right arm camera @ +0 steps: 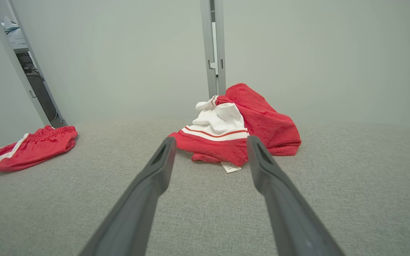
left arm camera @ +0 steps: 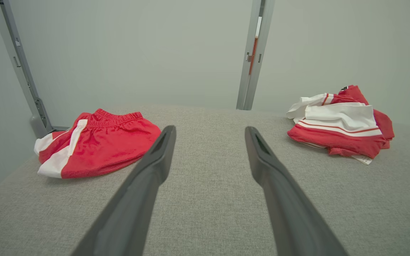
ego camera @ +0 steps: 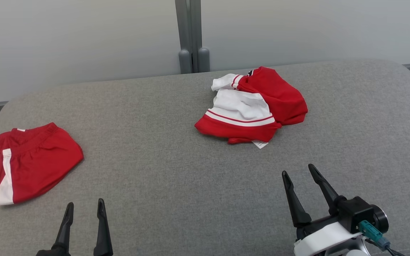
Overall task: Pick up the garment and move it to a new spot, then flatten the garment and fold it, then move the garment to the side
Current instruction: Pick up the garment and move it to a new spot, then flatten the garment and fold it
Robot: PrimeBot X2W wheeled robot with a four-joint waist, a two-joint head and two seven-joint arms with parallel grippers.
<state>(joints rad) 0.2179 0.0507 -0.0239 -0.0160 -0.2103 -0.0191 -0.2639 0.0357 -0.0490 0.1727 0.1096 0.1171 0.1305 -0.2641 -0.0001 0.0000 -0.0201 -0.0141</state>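
Likely lab test bay: pale partition panels (ego camera: 77,39), grey post (ego camera: 190,32), fabric-topped table (ego camera: 176,170).

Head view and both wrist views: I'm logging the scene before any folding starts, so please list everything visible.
crumpled red-and-white fabric garment: one, red with a white striped panel, far middle-right of the surface, bunched up
small white label: one, white, sticking out at that garment's near edge
red fabric shorts with white side stripes: one, red and white, near the surface's left edge, apart from the crumpled garment
grey woven fabric surface: one, grey, under both garments
grey metal post: one, grey, against the pale wall behind the surface
left claw: one, dark fingers, lower left, open, empty
right claw: one, dark fingers, lower right, open, empty, short of the crumpled garment
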